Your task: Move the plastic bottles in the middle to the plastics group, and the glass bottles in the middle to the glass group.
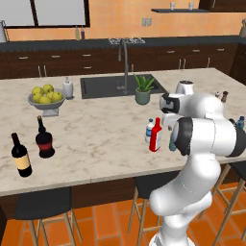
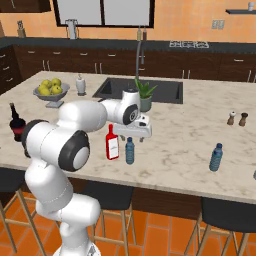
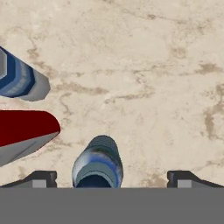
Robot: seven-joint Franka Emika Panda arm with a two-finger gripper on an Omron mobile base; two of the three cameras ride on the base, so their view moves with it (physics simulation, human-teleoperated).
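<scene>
Gripper [image 2: 142,134] jaws wide apart, hovering above blue plastic bottle [image 2: 130,151] near counter's front edge. Descend straight, centre bottle between fingertips [image 3: 41,178], avoid red glass bottle [image 2: 112,143] just beside.

Directly beneath the hand [image 3: 109,177], between its spread fingertips, a plastic bottle [image 3: 98,164] stands on the tabletop [image 3: 144,65]. To the hand's left stands the glass bottle [image 3: 26,131], and just beyond that a second plastic bottle [image 3: 22,78].
</scene>
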